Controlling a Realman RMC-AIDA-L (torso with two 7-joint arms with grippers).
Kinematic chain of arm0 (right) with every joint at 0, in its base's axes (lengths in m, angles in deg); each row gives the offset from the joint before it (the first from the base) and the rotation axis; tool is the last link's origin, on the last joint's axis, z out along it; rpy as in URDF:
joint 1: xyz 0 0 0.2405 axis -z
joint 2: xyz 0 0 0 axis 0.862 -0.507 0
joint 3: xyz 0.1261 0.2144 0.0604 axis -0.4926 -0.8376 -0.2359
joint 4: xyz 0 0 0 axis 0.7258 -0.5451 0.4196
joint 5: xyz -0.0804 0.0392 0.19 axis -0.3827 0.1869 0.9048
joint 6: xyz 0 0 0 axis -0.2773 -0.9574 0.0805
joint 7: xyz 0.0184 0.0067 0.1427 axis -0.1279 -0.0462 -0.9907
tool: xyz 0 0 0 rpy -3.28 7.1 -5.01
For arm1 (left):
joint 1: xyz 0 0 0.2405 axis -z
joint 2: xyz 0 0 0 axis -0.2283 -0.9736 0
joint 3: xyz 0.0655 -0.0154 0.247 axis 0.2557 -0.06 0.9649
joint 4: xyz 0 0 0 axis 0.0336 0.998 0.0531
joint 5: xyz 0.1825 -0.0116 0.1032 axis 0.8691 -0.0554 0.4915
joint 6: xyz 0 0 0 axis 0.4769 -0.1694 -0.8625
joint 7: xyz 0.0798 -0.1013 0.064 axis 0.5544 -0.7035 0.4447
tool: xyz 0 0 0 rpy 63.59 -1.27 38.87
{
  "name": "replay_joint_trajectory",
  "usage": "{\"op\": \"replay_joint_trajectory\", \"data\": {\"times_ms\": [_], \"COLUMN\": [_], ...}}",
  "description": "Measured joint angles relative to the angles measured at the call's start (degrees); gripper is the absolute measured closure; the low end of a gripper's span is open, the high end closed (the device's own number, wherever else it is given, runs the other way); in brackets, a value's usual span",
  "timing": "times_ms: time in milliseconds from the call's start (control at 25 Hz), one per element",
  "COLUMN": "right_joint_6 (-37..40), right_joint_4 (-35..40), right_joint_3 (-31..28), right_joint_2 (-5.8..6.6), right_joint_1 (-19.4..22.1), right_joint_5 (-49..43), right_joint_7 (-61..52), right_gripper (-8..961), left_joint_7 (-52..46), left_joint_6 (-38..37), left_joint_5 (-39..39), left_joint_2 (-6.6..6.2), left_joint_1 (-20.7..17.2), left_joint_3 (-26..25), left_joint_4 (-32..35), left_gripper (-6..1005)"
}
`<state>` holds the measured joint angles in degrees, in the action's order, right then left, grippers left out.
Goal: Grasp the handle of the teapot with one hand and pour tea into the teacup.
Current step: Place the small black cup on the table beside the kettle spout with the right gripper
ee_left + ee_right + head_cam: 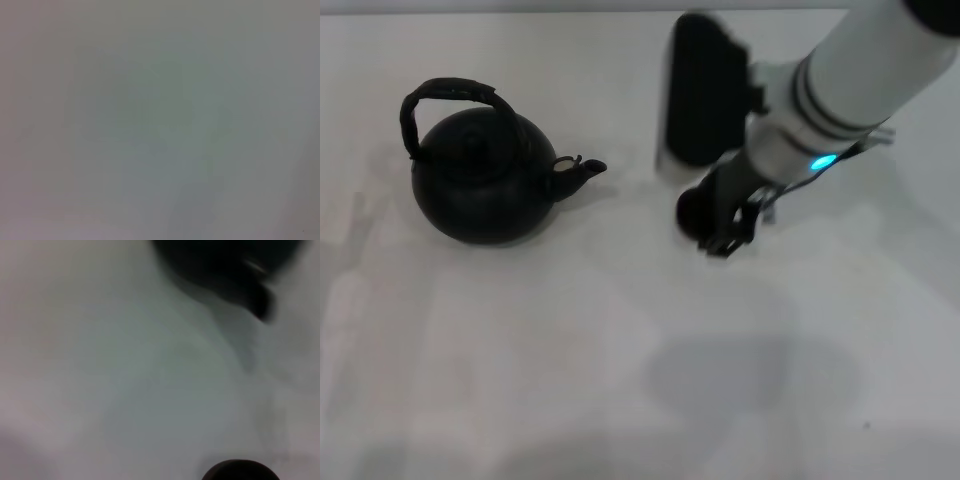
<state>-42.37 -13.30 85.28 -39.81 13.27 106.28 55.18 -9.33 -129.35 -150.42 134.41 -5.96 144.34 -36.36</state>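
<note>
The matte-black teapot [480,185] stands on the white table at the left, its spout [582,170] pointing right and its arched handle [445,100] upright over the lid. The small dark teacup [691,212] sits right of the spout, pressed against the tip of my right gripper [720,228], which reaches in from the upper right. How the gripper stands around the cup is hidden by its own body. The right wrist view shows the teapot [225,265] with its spout [262,302] farther off and the teacup's rim [242,471] at the picture's edge. My left gripper is out of view.
The white table [620,360] stretches bare toward the front, with my arm's shadow on it. A black block on my right arm [698,90] hangs above the table behind the cup. The left wrist view shows only bare table [160,120].
</note>
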Motion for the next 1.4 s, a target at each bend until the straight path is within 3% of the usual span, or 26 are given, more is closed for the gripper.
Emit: {"op": "replay_joint_trajectory", "data": {"times_ms": [120, 440, 1240, 1400], "right_joint_6": [1.1, 3.6, 4.3, 4.2], "right_joint_4": [0.1, -0.4, 0.8, 1.7], "right_joint_3": [6.0, 11.5, 15.4, 15.1], "right_joint_2": [-0.02, -0.02, -0.05, -0.03], "right_joint_1": [-1.5, -3.1, -3.0, -2.6], "right_joint_5": [3.1, 6.0, 6.3, 6.2], "right_joint_7": [-0.3, -0.3, 0.7, 1.1], "right_gripper": [230, 230, 229, 98], "left_joint_7": [0.0, 0.0, 0.0, 0.0], "left_joint_6": [0.0, 0.1, 0.2, 0.1], "left_joint_5": [0.0, 0.0, -0.3, -0.3], "left_joint_2": [0.00, 0.00, -0.08, -0.09], "left_joint_1": [0.4, 0.8, 0.8, 1.0], "left_joint_3": [0.0, 0.0, -0.4, -0.4], "left_joint_4": [0.0, 0.0, 0.0, 0.0], "left_gripper": [126, 127, 126, 126]}}
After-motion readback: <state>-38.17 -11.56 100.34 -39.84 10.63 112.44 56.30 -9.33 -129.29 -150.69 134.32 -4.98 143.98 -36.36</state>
